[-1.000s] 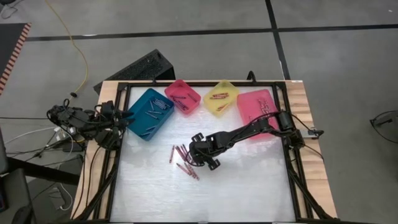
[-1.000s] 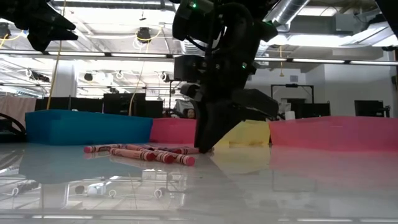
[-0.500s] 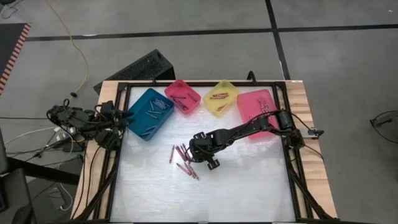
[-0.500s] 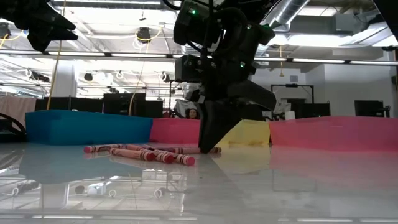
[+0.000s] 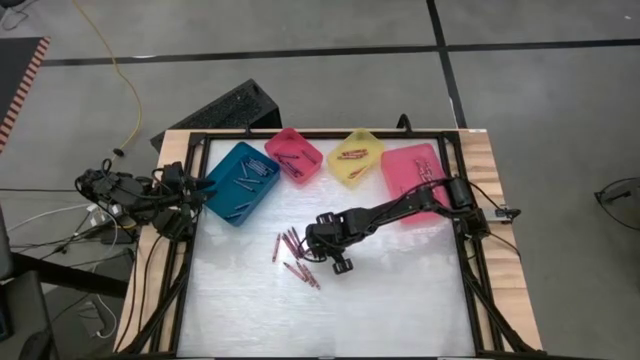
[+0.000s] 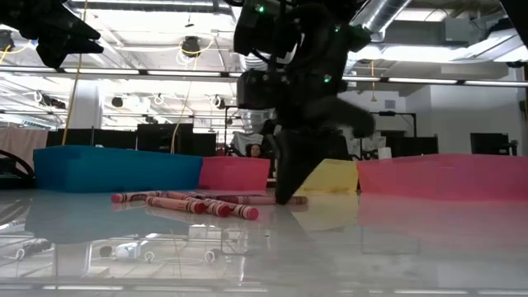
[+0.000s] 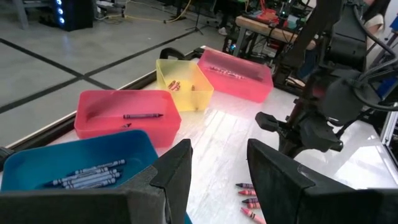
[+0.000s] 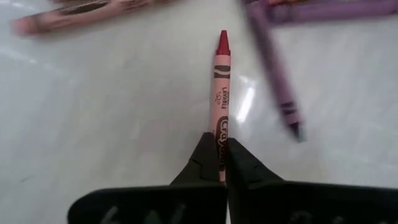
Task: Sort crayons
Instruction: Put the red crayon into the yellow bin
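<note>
A thin red paper-wrapped crayon is lying flat on the glossy white bench, and the right hand is clenching its two dark fingers tight on the blunt end of it, with the pointed tip sticking out ahead. From above, that right hand is sitting low near the middle of the bench, right at the edge of a small scatter of loose red and pink crayons lying side by side and crosswise. At bench height the dark fingers are coming straight down onto the surface beside those loose sticks. A purple crayon is lying just beside the gripped one, angled away from it, and a pale pink crayon is resting a little farther off.

Along the far side of the bench four plastic bins are standing in a row: a teal rectangular bin holding dark blue-grey sticks, a small pink bin with a dark stick in it, a yellow bin with a few reddish sticks, and a larger pink bin partly covered by the right arm.

The left hand is waiting off the left edge of the bench, next to the teal bin, its two dark fingers standing apart with nothing between them.
</note>
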You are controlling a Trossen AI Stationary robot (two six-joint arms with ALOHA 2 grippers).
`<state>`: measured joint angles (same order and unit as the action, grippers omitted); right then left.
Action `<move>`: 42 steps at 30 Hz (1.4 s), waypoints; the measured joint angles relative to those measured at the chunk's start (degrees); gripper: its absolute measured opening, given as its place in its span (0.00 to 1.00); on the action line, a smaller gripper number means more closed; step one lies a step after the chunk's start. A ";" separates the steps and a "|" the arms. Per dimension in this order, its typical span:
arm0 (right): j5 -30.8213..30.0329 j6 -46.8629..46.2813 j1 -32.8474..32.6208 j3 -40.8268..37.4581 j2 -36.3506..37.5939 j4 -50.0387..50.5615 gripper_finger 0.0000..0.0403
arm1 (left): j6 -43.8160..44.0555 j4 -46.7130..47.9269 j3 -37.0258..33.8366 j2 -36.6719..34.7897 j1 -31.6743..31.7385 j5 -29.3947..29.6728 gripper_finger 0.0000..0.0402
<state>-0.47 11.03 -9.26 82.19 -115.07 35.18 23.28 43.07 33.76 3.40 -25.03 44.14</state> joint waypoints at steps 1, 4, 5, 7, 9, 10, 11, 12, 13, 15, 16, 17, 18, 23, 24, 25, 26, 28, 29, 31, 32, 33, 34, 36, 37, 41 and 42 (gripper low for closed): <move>0.17 -0.09 -0.28 0.00 0.21 0.00 0.01 | 0.01 0.00 0.00 0.00 0.01 0.00 0.36; 1.31 -0.10 -0.72 0.53 1.14 1.52 0.01 | 0.03 0.00 0.00 0.00 0.00 0.00 0.36; 1.36 -0.09 -0.74 0.85 1.68 1.34 0.01 | 0.03 -0.02 0.00 0.00 0.00 -0.02 0.36; 1.35 -0.09 -0.68 1.44 3.30 1.06 0.01 | 0.05 -0.02 0.00 0.00 0.00 0.00 0.36; 0.87 -0.04 0.00 1.82 5.05 1.16 0.01 | 0.09 -0.02 0.00 0.00 0.00 -0.02 0.36; 0.30 -0.04 0.47 1.84 5.84 1.18 0.01 | 0.09 -0.04 0.00 0.00 0.00 -0.02 0.36; -0.63 -0.10 0.93 1.84 6.63 1.38 0.01 | 0.09 -0.07 0.00 0.00 0.02 0.00 0.36; -2.34 -0.15 1.42 1.84 7.34 1.55 0.01 | 0.09 -0.06 0.00 0.00 0.01 0.00 0.36; -4.60 -0.43 2.04 1.82 8.23 1.63 0.01 | 0.09 -0.05 0.00 -0.01 0.00 0.01 0.36; -10.46 -1.34 3.45 1.84 10.17 1.93 0.01 | 0.09 -0.07 0.00 0.00 0.00 0.06 0.36; -13.63 -2.04 4.33 1.84 11.03 2.16 0.01 | 0.10 -0.07 0.00 0.00 0.00 0.07 0.36; -16.73 -2.86 5.35 1.84 11.81 2.42 0.01 | 0.12 -0.07 0.00 0.00 0.00 0.07 0.36; -19.58 -3.84 6.39 1.84 12.43 2.82 0.01 | 0.12 -0.07 0.00 -0.01 0.00 0.07 0.36; -28.38 -8.58 12.68 1.84 14.67 7.17 0.01 | 0.12 -0.07 0.00 0.00 0.00 0.13 0.36; -28.70 -9.45 14.16 1.84 14.85 8.30 0.01 | 0.12 -0.07 0.00 0.00 0.00 0.13 0.36; -28.88 -10.43 15.73 1.86 14.91 9.32 0.01 | 0.20 -0.07 0.00 0.00 0.00 0.13 0.36; -28.94 -11.40 17.27 1.86 14.86 10.52 0.01 | 0.56 -0.07 0.00 -0.02 0.02 0.15 0.36; -28.83 -12.93 20.09 1.78 14.46 12.95 0.01 | 1.55 -0.05 0.00 0.00 0.01 0.15 0.36; -28.37 -13.28 21.45 1.57 14.43 13.46 0.01 | 1.87 -0.04 0.00 0.00 0.00 0.17 0.36; -27.68 -13.33 23.78 0.54 14.49 12.74 0.01 | 2.05 -0.04 0.00 -0.02 0.00 0.18 0.36; -27.16 -12.87 24.84 -0.04 14.54 12.62 0.01 | 2.06 -0.04 0.00 0.00 0.02 0.20 0.36; -26.87 -12.44 25.82 -0.38 14.51 12.98 0.01 | 2.06 -0.02 0.00 -0.02 0.00 0.20 0.36; -26.60 -12.02 26.91 -0.78 14.45 13.29 0.01 | 2.06 -0.04 0.00 -0.01 0.00 0.20 0.36; -26.41 -10.46 28.50 -2.03 14.43 12.41 0.01 | 2.06 -0.02 0.00 -0.02 0.00 0.22 0.36; -26.24 -9.45 29.15 -2.85 14.46 11.18 0.01 | 2.06 -0.04 0.00 -0.01 0.01 0.22 0.36; -22.84 -6.58 31.41 -5.90 14.40 8.74 0.01 | 2.06 -0.02 0.00 0.00 0.00 0.22 0.36; -21.99 -6.08 31.82 -6.57 14.40 7.86 0.01 | 2.04 -0.02 0.00 -0.02 0.00 0.22 0.36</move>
<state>-22.46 4.94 22.56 75.62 -100.66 43.04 25.32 43.05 33.76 3.38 -25.04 44.36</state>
